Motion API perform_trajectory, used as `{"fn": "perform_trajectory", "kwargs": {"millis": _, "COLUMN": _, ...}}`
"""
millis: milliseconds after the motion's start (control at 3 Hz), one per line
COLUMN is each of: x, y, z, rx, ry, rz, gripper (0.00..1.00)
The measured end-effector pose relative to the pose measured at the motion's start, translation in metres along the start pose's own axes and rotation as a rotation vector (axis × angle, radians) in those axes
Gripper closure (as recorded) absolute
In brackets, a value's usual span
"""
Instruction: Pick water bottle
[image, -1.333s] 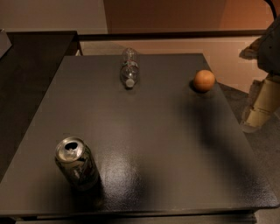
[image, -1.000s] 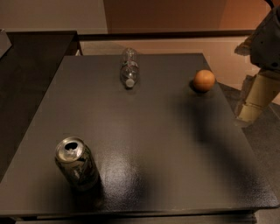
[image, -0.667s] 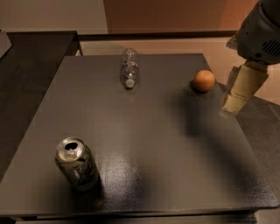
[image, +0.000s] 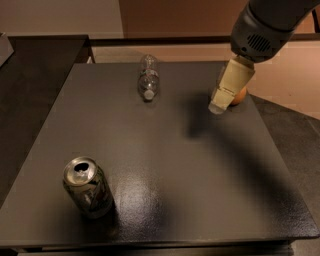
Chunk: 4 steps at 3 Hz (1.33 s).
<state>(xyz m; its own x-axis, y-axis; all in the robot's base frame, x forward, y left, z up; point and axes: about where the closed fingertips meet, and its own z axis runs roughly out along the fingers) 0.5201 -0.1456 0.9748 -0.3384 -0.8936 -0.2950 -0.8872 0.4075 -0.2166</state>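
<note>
1. The water bottle (image: 148, 77) lies on its side on the dark table (image: 175, 165), near the far edge and a little left of centre. Its white cap points toward the camera, so its long axis runs from the far edge toward the near one.
2. The gripper (image: 220, 102) hangs over the far right part of the table, pointing down and slightly left in the camera view. It holds nothing. Only 1 pale slab of it shows, but it is spread fully open.
3. The relation that matters: the bottle lies to the left of the gripper in this view, at about the same depth, with bare tabletop between them. My judgement is that the next move is a sideways reach across that gap. Closing across the bottle's narrow width, square to the long axis, looks the surest grasp, since a round bottle may roll.
4. An orange (image: 240, 96) sits just behind the gripper, partly hidden by it and well away from the bottle.
5. A silver can (image: 87, 187) stands at the near left, its top opened, well apart from the bottle.
6. Writing: the can's side carries some print, but none is readable. The bottle shows no label I can make out.
</note>
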Motion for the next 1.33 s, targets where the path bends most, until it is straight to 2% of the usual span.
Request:
{"fn": "perform_trajectory", "kwargs": {"millis": 667, "x": -0.045, "y": -0.048, "z": 0.066, "rx": -0.067, "ry": 0.018, "rz": 0.189, "gripper": 0.00}}
{"fn": "perform_trajectory", "kwargs": {"millis": 1000, "x": -0.067, "y": -0.068, "z": 0.090, "rx": -0.101, "ry": 0.049, "rz": 0.308, "gripper": 0.00}}
{"fn": "perform_trajectory", "kwargs": {"millis": 1333, "x": -0.094, "y": -0.077, "z": 0.107, "rx": -0.139, "ry": 0.065, "rz": 0.414, "gripper": 0.00}}
